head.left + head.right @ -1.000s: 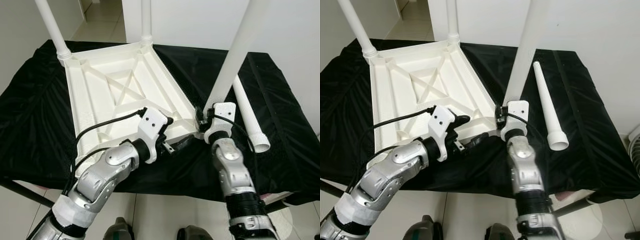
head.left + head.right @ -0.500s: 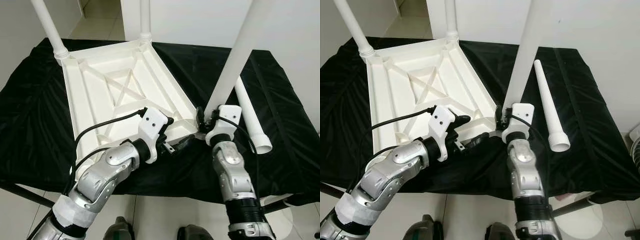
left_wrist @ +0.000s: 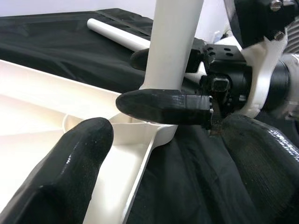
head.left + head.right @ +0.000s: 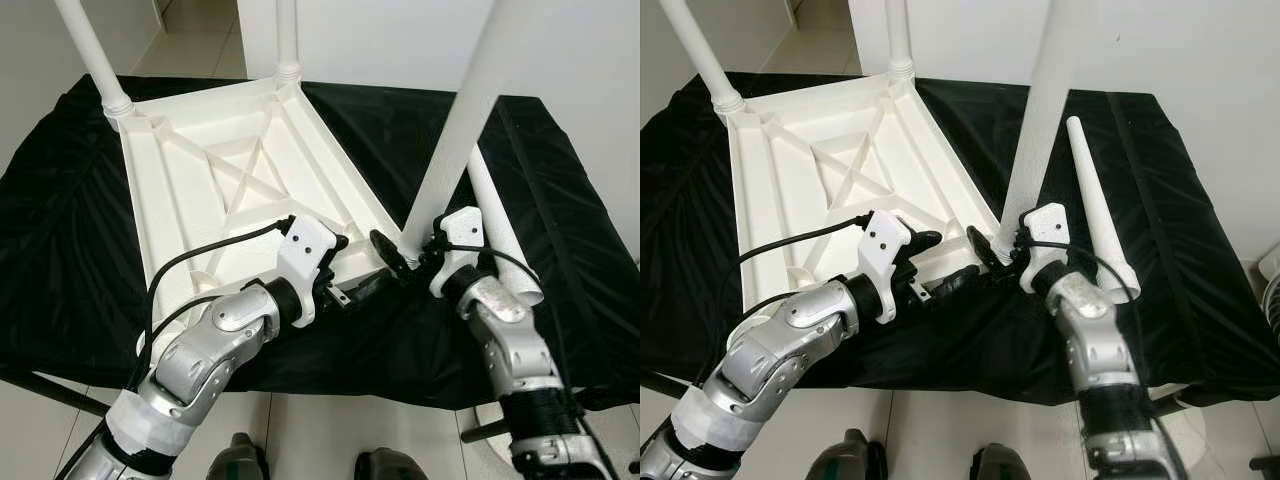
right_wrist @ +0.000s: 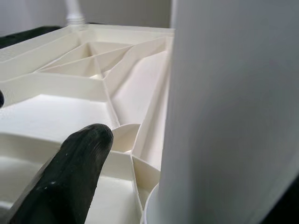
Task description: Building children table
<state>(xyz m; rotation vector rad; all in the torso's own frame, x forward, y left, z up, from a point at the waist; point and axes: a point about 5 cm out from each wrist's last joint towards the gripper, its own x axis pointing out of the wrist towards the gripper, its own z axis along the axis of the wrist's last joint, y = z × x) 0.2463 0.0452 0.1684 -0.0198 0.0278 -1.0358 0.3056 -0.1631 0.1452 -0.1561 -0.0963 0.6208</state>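
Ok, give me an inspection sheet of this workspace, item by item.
Surface: black cloth covers the bench.
Job's things: white tabletop lies upside down; two far legs stand in their corner sockets; third leg stands at the near right corner; spare leg lies on the cloth to the right.
Clutter: nothing seen.
Grippers: left pincer open at the tabletop's near edge; right pincer around the third leg's base, one finger inside the frame.
Cables: black cable loops over the left arm.
Surroundings: white wall, tiled floor.

black-draped table [image 4: 60, 250] | upturned white tabletop [image 4: 210, 170] | loose leg [image 4: 1095, 215]
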